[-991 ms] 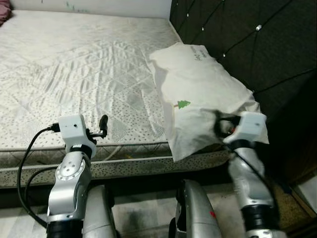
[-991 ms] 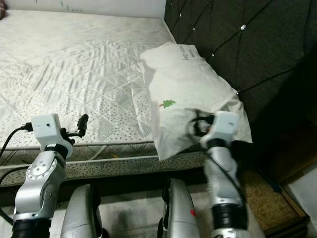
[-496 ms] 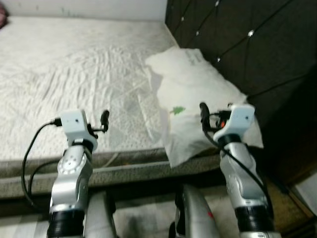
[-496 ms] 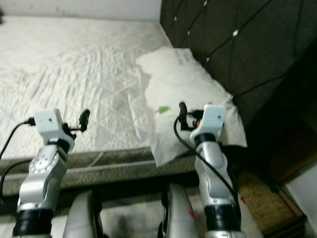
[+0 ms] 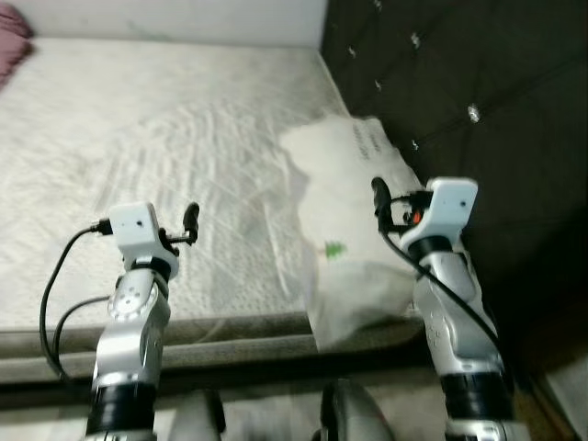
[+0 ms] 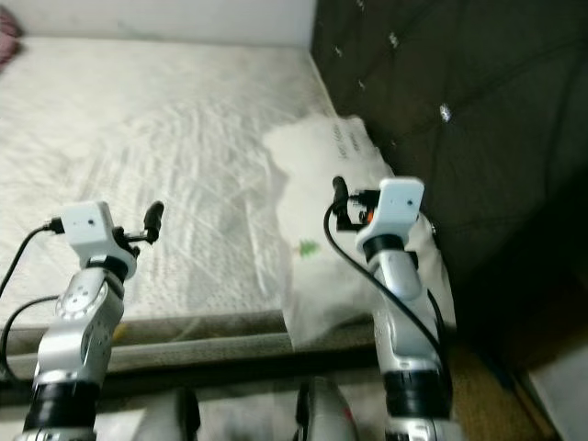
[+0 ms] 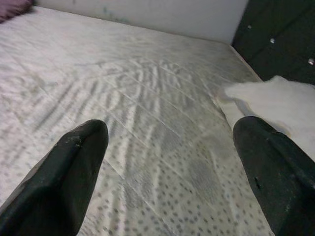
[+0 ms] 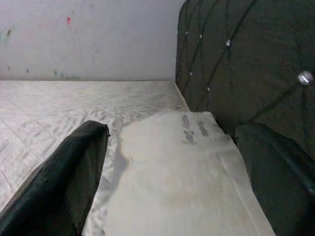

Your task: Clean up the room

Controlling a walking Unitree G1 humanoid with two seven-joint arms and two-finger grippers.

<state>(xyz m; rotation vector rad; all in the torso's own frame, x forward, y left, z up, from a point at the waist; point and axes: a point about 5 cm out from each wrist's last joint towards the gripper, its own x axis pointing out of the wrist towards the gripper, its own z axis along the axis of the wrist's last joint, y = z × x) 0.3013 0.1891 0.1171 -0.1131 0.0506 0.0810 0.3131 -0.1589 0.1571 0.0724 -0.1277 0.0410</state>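
White quilted mattress (image 5: 138, 156) covers most of the scene, bare of sheet or blanket as far as the head views show. A white pillow (image 5: 354, 230) with a small green tree print lies along the dark tufted headboard (image 5: 459, 83), at about 3 o'clock on the mattress; its near end hangs over the bed's front edge. Something pinkish sits at the far corner, at about 10 o'clock, too blurred to identify.

The right gripper (image 8: 172, 172) hovers above the near part of the pillow, its fingers spread wide with nothing between them. The left gripper (image 7: 167, 162) is held over the mattress at about 7 o'clock, fingers likewise spread and empty, well apart from the pillow.

Assessment of progress: the pillow is on the bed and roughly against the headboard, so one item appears to be placed. It is not squared up, however: it lies lengthwise along the headboard side with a corner overhanging, and may want a nudge toward 12 o'clock. Neither gripper holds anything, which suggests the robot is between items. How much of the room remains to be tidied cannot be judged from here.
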